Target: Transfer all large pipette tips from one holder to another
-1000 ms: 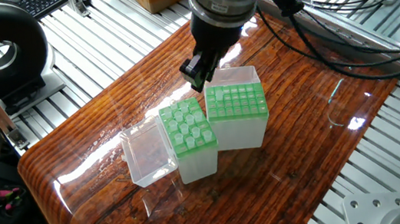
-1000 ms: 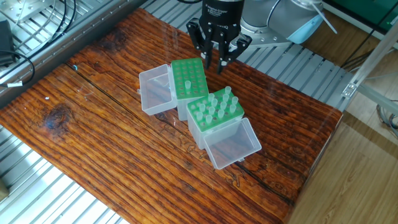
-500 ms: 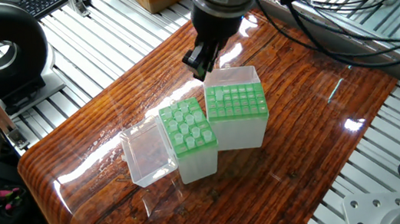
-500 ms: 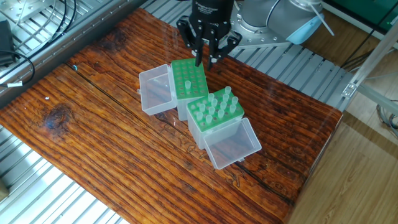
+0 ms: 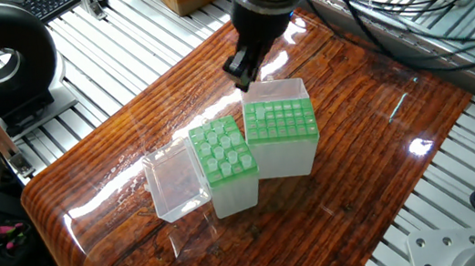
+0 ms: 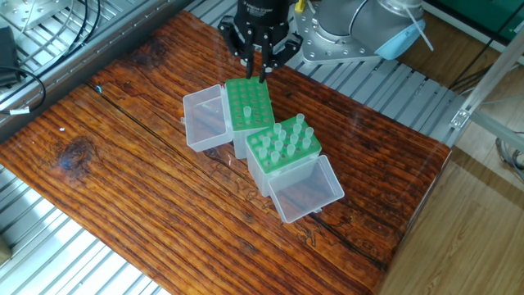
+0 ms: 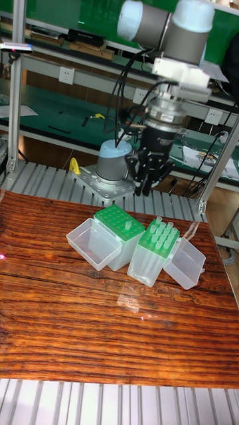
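**Gripper above the near-empty rack, between picks**

Gripper (image 6: 262,67) hangs above the far edge of the near-empty green rack (image 6: 248,105), clear of it. Fingers sit close together, only a narrow gap showing. No tip is visible between them, so nothing is held.

Large pipette tips (image 6: 283,136): most stand in the full green rack (image 7: 160,240), round tops proud of the grid. In the tall fixed view one tip (image 7: 123,228) appears to sit in the near-empty rack. The two racks stand touching, corner to side, each with its clear lid (image 6: 204,119) hinged open and hanging out above the wooden table (image 6: 123,164).

Judgement: transfer is nearly done; next step is likely a move to the lone tip in the near-empty rack.

Notes for doing it well:
- Centre on a single tip top; neighbours are close.
- Descend vertically and lift straight until the point clears the grid.
- Avoid nudging either rack, since neither looks fixed down.
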`<state>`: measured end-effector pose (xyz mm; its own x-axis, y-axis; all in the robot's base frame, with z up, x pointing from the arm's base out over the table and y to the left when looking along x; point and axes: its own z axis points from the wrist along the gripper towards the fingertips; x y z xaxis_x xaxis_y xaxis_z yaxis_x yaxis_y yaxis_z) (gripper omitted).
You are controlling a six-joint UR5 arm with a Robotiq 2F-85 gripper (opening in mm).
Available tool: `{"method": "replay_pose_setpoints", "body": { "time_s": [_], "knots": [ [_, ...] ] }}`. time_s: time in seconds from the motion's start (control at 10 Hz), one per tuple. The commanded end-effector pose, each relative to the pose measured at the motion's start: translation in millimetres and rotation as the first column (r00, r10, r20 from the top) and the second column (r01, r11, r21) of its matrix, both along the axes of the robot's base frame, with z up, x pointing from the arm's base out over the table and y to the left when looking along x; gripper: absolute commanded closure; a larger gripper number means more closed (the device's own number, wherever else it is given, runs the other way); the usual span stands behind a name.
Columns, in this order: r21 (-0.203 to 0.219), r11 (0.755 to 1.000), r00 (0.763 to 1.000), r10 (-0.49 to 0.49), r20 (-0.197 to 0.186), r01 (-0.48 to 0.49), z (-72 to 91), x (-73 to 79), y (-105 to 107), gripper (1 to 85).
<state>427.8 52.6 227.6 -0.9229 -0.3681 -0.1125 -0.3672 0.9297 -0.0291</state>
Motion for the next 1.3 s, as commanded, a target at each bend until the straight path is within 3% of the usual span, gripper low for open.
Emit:
{"method": "replay_pose_setpoints", "body": {
  "time_s": [0.0, 0.2, 0.4, 0.6, 0.9, 1.1, 1.2],
  "knots": [
    [-0.032, 0.996, 0.996, 0.082, -0.034, -0.083, -23.4, -12.6, -17, 59.3],
    [-0.041, 0.993, 0.994, 0.109, -0.029, -0.110, -41.2, -10.7, -28, 59.3],
    [-0.061, 0.990, 0.992, 0.128, 0.004, -0.128, -55.9, 0.7, -37, 59.3],
    [-0.030, 0.992, 0.992, 0.123, 0.009, -0.123, -56.7, 2.9, -28, 58.3],
    [0.002, 0.992, 0.990, 0.128, 0.052, -0.128, -54.9, 15.5, -20, 51.7],
    [0.039, 0.995, 0.995, 0.089, 0.041, -0.091, -63.8, 17.9, -7, 51.3],
    [0.031, 0.996, 0.995, 0.085, 0.044, -0.086, -69.1, 19.9, -7, 51.3]
  ]
}}
